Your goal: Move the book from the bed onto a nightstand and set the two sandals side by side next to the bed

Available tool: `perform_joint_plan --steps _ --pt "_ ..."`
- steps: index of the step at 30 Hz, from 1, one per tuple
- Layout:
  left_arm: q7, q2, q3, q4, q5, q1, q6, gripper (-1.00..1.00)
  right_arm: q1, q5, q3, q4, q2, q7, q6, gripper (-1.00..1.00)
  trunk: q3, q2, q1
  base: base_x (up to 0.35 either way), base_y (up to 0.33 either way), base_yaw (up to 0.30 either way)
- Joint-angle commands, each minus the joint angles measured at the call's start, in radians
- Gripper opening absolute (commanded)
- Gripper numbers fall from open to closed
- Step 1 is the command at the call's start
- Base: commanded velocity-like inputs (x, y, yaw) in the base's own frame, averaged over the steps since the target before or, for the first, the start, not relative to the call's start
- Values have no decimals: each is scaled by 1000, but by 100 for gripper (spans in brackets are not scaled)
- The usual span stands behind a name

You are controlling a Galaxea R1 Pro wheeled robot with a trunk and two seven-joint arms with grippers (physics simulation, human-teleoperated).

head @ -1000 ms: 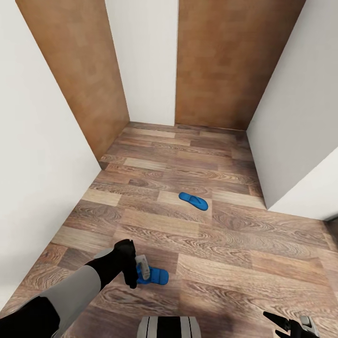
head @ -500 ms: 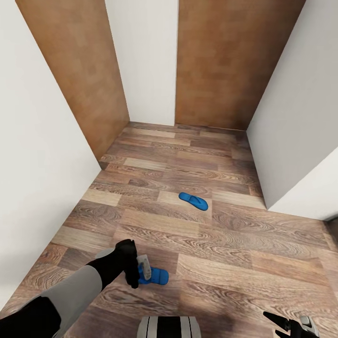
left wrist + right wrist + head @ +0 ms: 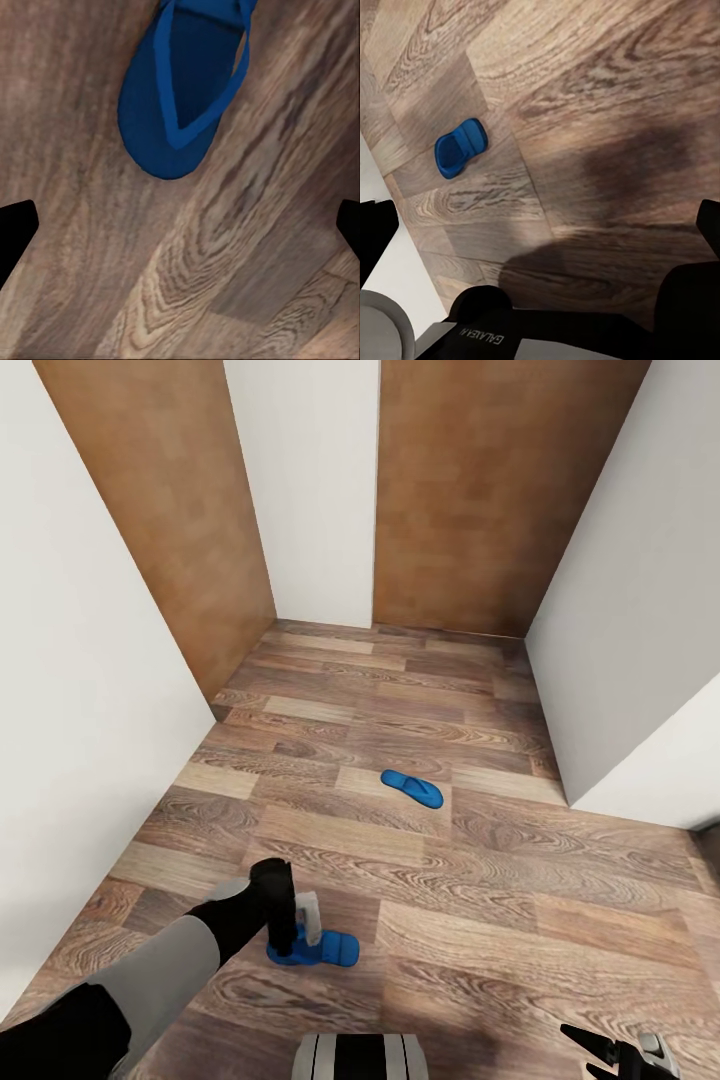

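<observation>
Head view: the left hand (image 3: pixel 297 935) hovers above the near sandal (image 3: pixel 335 949), low in frame, jaws wide, nothing gripped; a grasp looks imminent.

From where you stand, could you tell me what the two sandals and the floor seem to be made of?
Near sandal and far sandal: likely foam or rubber, matte; uniform bright blue with thin thong straps and no sheen, though the render leaves it open. Floor: wood planks or wood-look laminate, satin; brown grain swirls and staggered plank seams.

matt wood-grain floor (image 3: pixel 480 880), smooth blue sandal (image 3: pixel 412 788)
</observation>
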Motion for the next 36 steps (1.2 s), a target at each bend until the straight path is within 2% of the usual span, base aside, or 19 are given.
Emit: perform_joint_plan --steps 1,3,8,15,23,36 --pt "-48 -1 -1 -11 -26 -7 0 100 0 -3 -1 0 0 1 6 100 -1 0 0 0 0 0" --pt "-84 -1 -1 -25 -36 -22 -2 100 0 -3 -1 0 0 1 6 100 -1 0 0 0 0 0" --pt "-125 -5 -1 -45 -47 -43 -3 100 0 -4 -1 0 0 1 6 100 -1 0 0 0 0 0" --pt "-128 -20 0 -47 -46 -45 -4 100 0 -3 -1 0 0 1 6 100 -1 0 0 0 0 0" --pt "-126 -49 1 -47 -46 -45 -5 100 0 -3 -1 0 0 1 6 100 -1 0 0 0 0 0" --pt "-124 -52 1 -41 -45 -47 -3 100 0 -3 -1 0 0 2 6 100 -1 0 0 0 0 0"
